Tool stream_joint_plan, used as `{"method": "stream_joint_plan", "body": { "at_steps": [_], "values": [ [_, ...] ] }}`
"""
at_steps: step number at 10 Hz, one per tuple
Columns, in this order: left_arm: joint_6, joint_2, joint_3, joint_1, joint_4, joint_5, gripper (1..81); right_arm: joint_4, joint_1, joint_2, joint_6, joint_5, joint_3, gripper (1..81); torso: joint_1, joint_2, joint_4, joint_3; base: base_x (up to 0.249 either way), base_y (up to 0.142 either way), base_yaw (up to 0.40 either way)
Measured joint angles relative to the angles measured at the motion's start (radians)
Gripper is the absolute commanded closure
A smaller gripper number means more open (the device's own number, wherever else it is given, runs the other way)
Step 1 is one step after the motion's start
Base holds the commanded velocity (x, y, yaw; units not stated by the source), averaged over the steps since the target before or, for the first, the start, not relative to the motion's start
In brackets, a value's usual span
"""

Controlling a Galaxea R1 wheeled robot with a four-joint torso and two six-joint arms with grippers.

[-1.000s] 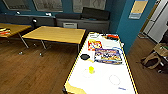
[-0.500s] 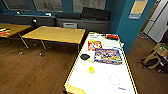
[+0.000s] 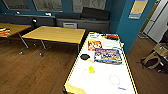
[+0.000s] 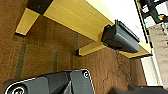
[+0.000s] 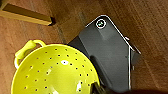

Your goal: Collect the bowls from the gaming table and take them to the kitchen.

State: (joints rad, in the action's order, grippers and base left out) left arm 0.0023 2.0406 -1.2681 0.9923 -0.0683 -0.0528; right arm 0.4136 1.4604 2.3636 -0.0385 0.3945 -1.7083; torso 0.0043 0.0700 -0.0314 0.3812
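Note:
The gaming table (image 3: pixel 75 65) with its glossy white top and yellow edge stretches away from me at centre right in the head view. A black bowl (image 3: pixel 85 56) sits near its left edge. Two see-through bowls show as faint pale rings, one (image 3: pixel 114 80) at the near right and one (image 3: pixel 87 73) beside a small yellow object (image 3: pixel 91 69). In the right wrist view a yellow-green colander (image 5: pixel 50 72) with holes and a loop handle hangs over the wooden floor, and a dark finger (image 5: pixel 98 89) lies on its rim. The left wrist view looks at the table's yellow wooden underside (image 4: pixel 75 17).
Colourful board game boxes (image 3: pixel 107 55) (image 3: pixel 94 45) lie on the far half of the gaming table. A plain yellow-wood table (image 3: pixel 55 34) stands to the left, another (image 3: pixel 10 28) at far left. A dark counter (image 3: pixel 82 23) lines the blue back wall. A bag (image 3: pixel 156 56) sits on the floor at right.

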Motion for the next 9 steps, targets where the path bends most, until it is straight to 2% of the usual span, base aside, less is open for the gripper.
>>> {"method": "stream_joint_plan", "body": {
  "at_steps": [3, 8, 9],
  "values": [
    [-0.033, -0.033, 0.039, -0.138, -0.011, 0.103, 1.0, -0.018, 0.0, 0.047, -0.002, -0.002, -0.038, 81.1, 0.0, 0.0, 0.0, 0.0, 0.0, 0.0, 0.0],
    [-0.066, -0.018, 0.072, -0.407, -0.076, 0.295, 1.0, -0.027, -0.012, 0.086, -0.002, -0.019, -0.074, 81.1, 0.0, 0.0, 0.0, 0.0, 0.0, 0.0, 0.0],
    [-0.083, 0.001, 0.072, -0.463, -0.086, 0.333, 1.0, -0.027, -0.017, 0.086, -0.002, -0.024, -0.076, 81.1, 0.0, 0.0, 0.0, 0.0, 0.0, 0.0, 0.0]
  ]
}}
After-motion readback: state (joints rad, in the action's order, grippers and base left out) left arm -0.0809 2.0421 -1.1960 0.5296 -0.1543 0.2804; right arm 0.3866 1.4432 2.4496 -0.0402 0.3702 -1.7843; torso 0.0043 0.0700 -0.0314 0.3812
